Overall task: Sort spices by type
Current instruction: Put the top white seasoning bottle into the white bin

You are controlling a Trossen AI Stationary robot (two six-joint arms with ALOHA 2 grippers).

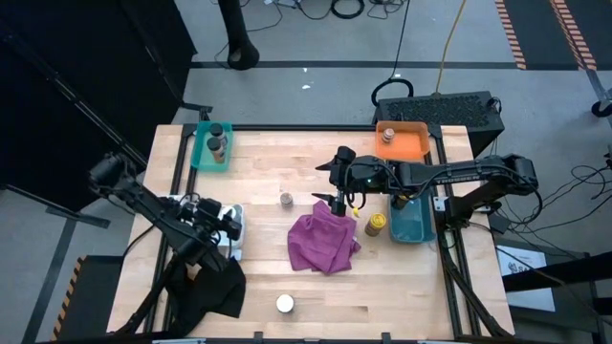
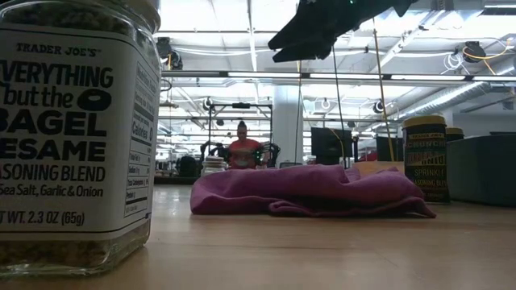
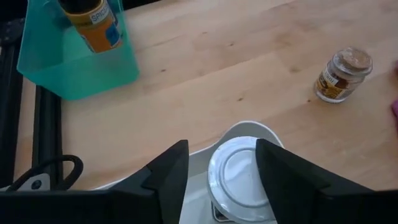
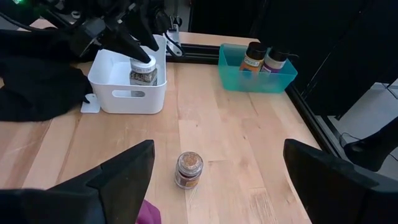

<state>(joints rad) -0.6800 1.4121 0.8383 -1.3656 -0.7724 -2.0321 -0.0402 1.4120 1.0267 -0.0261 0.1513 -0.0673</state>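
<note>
My left gripper (image 3: 217, 171) is open over the white tray (image 1: 232, 212) at the table's left. Its fingers stand on either side of a white-lidded jar (image 3: 241, 177) that stands in the tray, also seen as the jar (image 4: 143, 70). My right gripper (image 4: 214, 180) is open wide and hangs above the far edge of the magenta cloth (image 1: 325, 241). A brown-lidded jar (image 4: 189, 169) stands on the table just beyond it. A yellow-lidded jar (image 1: 377, 225) and a white-lidded seasoning jar (image 1: 285, 304) stand on the table. Two jars (image 1: 217, 141) are in the teal tray, and one jar (image 1: 387, 137) is in the orange tray. My left gripper reaches down around the lid (image 3: 241, 168) of the jar in the white tray. A gap shows between one finger (image 3: 171, 171) and the lid. The other finger (image 3: 277, 168) overlaps the lid's rim, and I cannot tell whether it touches. The jar stands upright in the tray.
A dark blue tray (image 1: 413, 222) sits by the table's right edge, under the right arm. Black cloth (image 1: 212, 287) lies at the near left corner. Bare wood lies between the teal tray (image 1: 206, 158) and the brown-lidded jar. A person (image 2: 242, 151) sits far off in the room.
</note>
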